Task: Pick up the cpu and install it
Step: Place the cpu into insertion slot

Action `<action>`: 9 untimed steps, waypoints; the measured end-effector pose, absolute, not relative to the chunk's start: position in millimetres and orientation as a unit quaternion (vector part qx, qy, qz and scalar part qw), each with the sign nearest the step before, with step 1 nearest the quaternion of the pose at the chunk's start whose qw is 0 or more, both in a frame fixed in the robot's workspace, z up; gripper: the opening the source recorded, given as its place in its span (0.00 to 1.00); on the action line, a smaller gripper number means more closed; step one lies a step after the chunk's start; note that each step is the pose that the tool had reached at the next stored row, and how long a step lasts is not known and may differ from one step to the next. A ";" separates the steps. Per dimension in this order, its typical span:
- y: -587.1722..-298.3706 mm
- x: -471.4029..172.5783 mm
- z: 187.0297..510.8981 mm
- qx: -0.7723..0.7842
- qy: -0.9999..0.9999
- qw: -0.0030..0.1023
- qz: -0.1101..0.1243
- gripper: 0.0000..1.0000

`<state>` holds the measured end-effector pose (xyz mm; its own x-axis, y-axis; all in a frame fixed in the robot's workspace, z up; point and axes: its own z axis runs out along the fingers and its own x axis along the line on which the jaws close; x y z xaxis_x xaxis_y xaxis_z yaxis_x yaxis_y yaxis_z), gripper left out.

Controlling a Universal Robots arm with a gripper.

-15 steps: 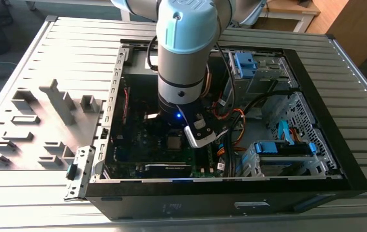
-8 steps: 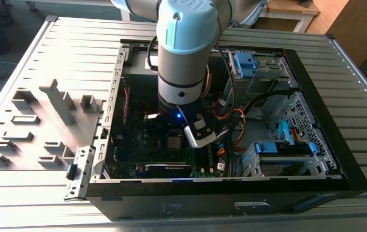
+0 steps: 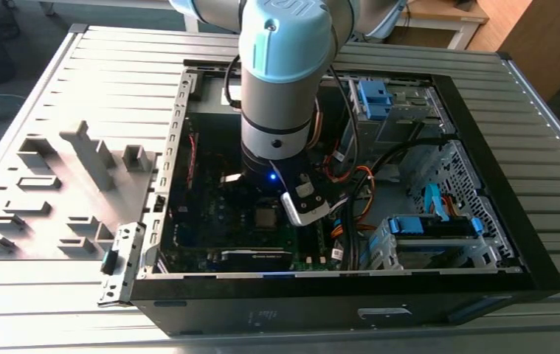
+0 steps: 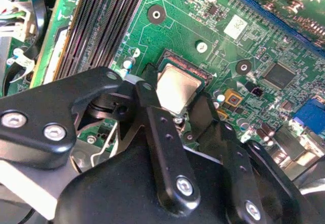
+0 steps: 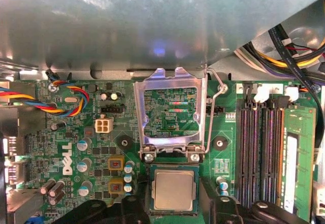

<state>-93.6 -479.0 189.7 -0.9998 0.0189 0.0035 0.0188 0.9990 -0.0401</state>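
Note:
The cpu [image 5: 174,191], a small square chip with a dull silver top, lies flat in the dark socket frame on the green motherboard [image 5: 76,132]; the second wrist view also shows the cpu [image 4: 177,86]. My gripper [image 5: 174,206] hangs just over it, open. One black finger [image 5: 137,206] stands on each side, outside the socket edge, with dark frame showing between finger and chip. The socket's metal load plate [image 5: 170,76] stands raised beside the chip, its wire lever [image 5: 216,107] swung up. In the exterior view my arm [image 3: 280,110] reaches down into the open computer case [image 3: 516,258].
Memory slots [image 5: 259,148] run beside the socket, one holding a green module [image 5: 298,158]. Bundled cables [image 5: 289,56] and the metal case wall [image 5: 127,26] lie close by. Blue drive brackets [image 3: 427,225] sit at the exterior view's right. Grey fixtures [image 3: 73,184] stand on the table at its left.

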 end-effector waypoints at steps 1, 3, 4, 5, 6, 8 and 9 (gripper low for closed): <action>-479.0 -93.6 189.7 -0.009 -1.000 0.002 0.020 0.46; -479.0 -93.6 189.7 -0.009 -1.000 0.002 0.020 0.46; -479.0 -93.6 189.7 -0.009 -1.000 0.002 0.020 0.46; -479.0 -93.6 189.6 -0.009 -1.000 0.002 0.020 0.46; -479.0 -93.6 189.6 -0.009 -1.000 0.002 0.020 0.46; -479.0 -93.7 189.6 -0.009 -1.000 0.002 0.020 0.46; -479.0 -93.7 189.7 -0.009 -1.000 0.002 0.020 0.46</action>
